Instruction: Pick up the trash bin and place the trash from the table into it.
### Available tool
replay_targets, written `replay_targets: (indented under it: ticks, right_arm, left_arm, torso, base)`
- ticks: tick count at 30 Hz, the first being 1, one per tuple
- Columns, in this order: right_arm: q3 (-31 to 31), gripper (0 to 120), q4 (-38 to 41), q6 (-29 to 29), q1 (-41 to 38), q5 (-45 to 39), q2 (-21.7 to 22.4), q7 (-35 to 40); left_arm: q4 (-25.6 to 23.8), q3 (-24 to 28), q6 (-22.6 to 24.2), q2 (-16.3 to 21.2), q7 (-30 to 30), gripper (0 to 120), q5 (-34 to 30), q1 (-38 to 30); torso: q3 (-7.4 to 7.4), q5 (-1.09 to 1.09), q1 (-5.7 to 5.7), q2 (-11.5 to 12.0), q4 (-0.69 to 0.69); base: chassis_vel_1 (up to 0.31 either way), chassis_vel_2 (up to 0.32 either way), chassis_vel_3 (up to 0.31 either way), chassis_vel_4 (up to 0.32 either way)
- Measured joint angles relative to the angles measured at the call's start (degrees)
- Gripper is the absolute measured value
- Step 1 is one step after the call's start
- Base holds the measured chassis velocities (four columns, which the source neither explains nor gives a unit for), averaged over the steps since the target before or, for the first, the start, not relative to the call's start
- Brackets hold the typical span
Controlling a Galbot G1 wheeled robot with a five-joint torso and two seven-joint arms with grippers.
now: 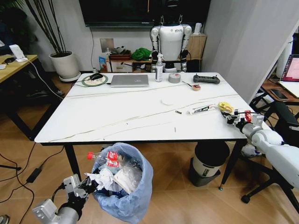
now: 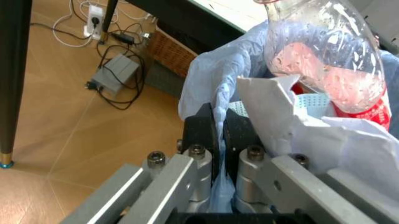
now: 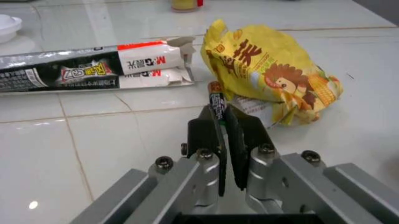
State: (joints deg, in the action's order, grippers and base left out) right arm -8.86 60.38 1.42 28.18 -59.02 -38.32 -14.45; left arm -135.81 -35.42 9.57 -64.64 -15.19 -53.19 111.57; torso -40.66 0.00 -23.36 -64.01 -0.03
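The trash bin [image 1: 128,191], lined with a crinkly light-blue bag, hangs low in front of the table [image 1: 117,116]. My left gripper [image 1: 88,185] is shut on its rim; the left wrist view shows the bag's edge [image 2: 215,100] pinched between the fingers of that gripper [image 2: 220,125]. A red-capped clear bottle [image 2: 324,60] and crumpled tissues [image 2: 299,126] sit inside. At the table's right edge my right gripper [image 1: 230,115] [image 3: 223,116] is shut on a small dark battery [image 3: 216,100]. Just beyond it lie a yellow snack packet [image 3: 268,70] and a long black-and-white carton [image 3: 93,70].
At the table's far side stand a laptop [image 1: 129,80], a spray bottle [image 1: 159,69], a tape roll [image 1: 174,78] and a black controller [image 1: 206,79]. A larger white-and-grey bin [image 1: 209,163] sits under the table. A black chair [image 1: 275,126] stands at the right.
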Motion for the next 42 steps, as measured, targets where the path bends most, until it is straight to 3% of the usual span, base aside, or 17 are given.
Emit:
replay_targets:
  ticks: [9, 26, 42]
  right_arm:
    - [0.70, 1, 6.16, 0.32, 1.13, -1.61, 1.59, 0.64]
    - [2.68, 1, 36.15, -0.15, 4.83, -10.43, 11.74, 0.73]
    - [-0.12, 1, 58.80, -0.59, 6.03, -12.82, 16.04, 0.63]
  left_arm:
    - [-0.21, 0.22, 0.00, 0.07, 0.16, 0, 0.17, 0.23]
    - [-0.28, 1.40, 0.00, 0.66, 0.32, 0, 0.13, -0.43]
    - [-0.75, 0.85, -0.05, 1.03, 0.53, 0, 0.01, -0.19]
  torso:
    - [0.01, 0.00, 0.00, 0.00, 0.02]
    - [0.02, -0.01, 0.01, -0.02, 0.00]
    - [0.02, -0.01, 0.02, -0.02, 0.01]
  base:
    - [0.000, 0.000, 0.000, 0.000]
    - [0.000, 0.000, 0.000, 0.000]
    - [0.000, 0.000, 0.000, 0.000]
